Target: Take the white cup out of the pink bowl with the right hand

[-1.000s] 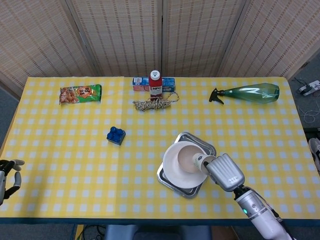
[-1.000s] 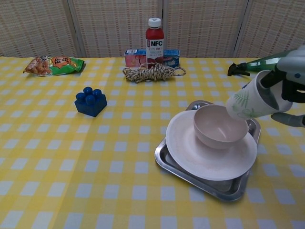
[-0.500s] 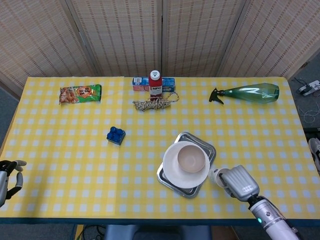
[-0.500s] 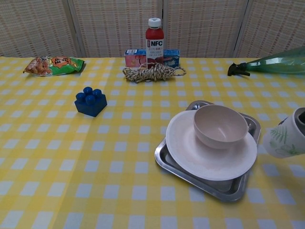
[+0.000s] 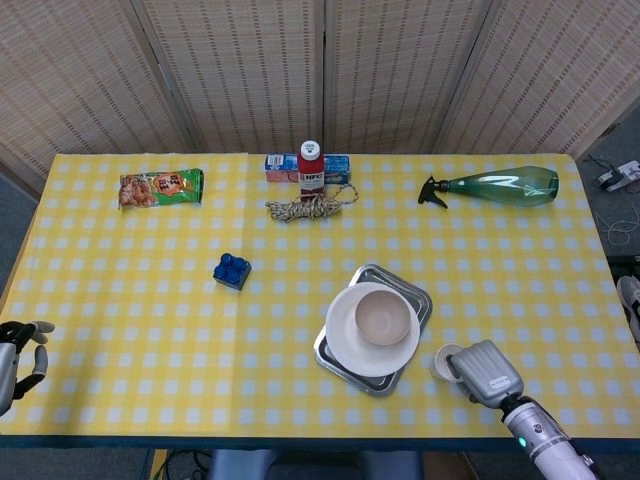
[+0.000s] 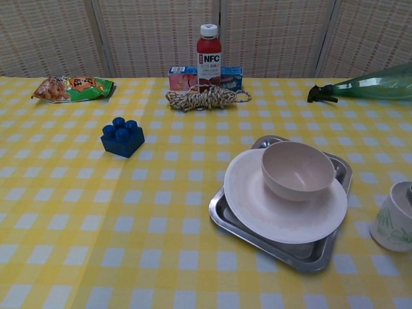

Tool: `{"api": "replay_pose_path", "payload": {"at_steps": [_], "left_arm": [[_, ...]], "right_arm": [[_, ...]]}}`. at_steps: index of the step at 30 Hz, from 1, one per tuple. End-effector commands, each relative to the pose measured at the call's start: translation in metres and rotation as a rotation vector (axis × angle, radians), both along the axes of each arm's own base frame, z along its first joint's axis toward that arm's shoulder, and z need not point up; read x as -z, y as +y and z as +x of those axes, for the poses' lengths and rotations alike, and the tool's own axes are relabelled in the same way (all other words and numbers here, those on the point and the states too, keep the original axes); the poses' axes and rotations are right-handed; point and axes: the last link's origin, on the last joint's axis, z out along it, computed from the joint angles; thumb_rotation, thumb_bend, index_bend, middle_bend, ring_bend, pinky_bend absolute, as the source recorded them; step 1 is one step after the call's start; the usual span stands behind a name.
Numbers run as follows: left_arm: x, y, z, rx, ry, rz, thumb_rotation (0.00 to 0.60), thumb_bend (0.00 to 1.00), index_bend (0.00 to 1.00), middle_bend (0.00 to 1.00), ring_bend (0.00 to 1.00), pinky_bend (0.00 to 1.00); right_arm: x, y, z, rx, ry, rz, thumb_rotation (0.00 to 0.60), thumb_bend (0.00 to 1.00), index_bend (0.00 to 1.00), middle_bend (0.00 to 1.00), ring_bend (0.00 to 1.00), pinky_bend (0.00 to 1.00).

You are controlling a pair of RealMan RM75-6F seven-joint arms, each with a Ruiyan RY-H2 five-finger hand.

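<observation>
The pink bowl (image 5: pixel 385 315) (image 6: pixel 297 169) sits empty on a white plate (image 5: pixel 347 345) (image 6: pixel 257 199), which rests on a metal tray (image 5: pixel 420 297) (image 6: pixel 283 251). The white cup (image 5: pixel 446 361) (image 6: pixel 393 225), printed with green leaves, stands upright on the tablecloth just right of the tray. My right hand (image 5: pixel 487 372) grips it from the right; in the chest view only a grey bit of that hand shows at the cup's rim. My left hand (image 5: pixel 17 350) hovers at the table's near left edge, fingers apart, holding nothing.
A blue brick (image 5: pixel 231 270) lies left of the tray. Along the back are a snack bag (image 5: pixel 160 186), a coiled rope (image 5: pixel 310 207), a red bottle (image 5: pixel 310 166) before a carton, and a green spray bottle (image 5: pixel 500 186) lying at the right.
My right hand carried the cup from above the bowl's right rim down and to the right, and the cup now stands on the table beside the tray. The left hand stayed put.
</observation>
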Motion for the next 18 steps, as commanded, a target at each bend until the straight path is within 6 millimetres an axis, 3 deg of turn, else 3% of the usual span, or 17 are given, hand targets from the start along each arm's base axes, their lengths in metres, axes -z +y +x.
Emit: {"api": "replay_pose_path", "payload": {"at_steps": [1,6,8,13,18], "left_arm": [[0.0,0.0,0.0,0.0,0.001,0.0,0.6,0.58,0.47,0.47,0.32,0.39],[0.0,-0.001,0.0,0.002,0.001,0.002,0.6,0.58,0.47,0.47,0.32,0.39],[-0.001,-0.001,0.001,0.003,0.0,0.002,0.6,0.58,0.47,0.47,0.32,0.39],[0.001,-0.002,0.0,0.004,0.002,-0.004,0.6,0.58,0.47,0.47,0.32,0.39],[0.004,-0.001,0.001,0.006,0.012,-0.018,0.6,0.58,0.47,0.47,0.32,0.39]], "right_arm": [[0.001,0.0,-0.001,-0.002,-0.005,0.001,0.6,0.29,0.41,1.0,1.0,1.0],[-0.004,0.002,0.001,-0.011,-0.025,-0.015,0.6,0.21,0.26,0.99,1.0,1.0],[-0.01,0.004,0.004,-0.03,-0.053,-0.054,0.6,0.2,0.22,0.94,0.96,1.0],[-0.033,0.015,0.002,-0.089,-0.116,-0.215,0.6,0.19,0.22,0.7,0.75,0.98],[-0.048,0.029,-0.004,-0.127,-0.197,-0.315,0.6,0.19,0.29,0.56,0.61,0.86]]}}
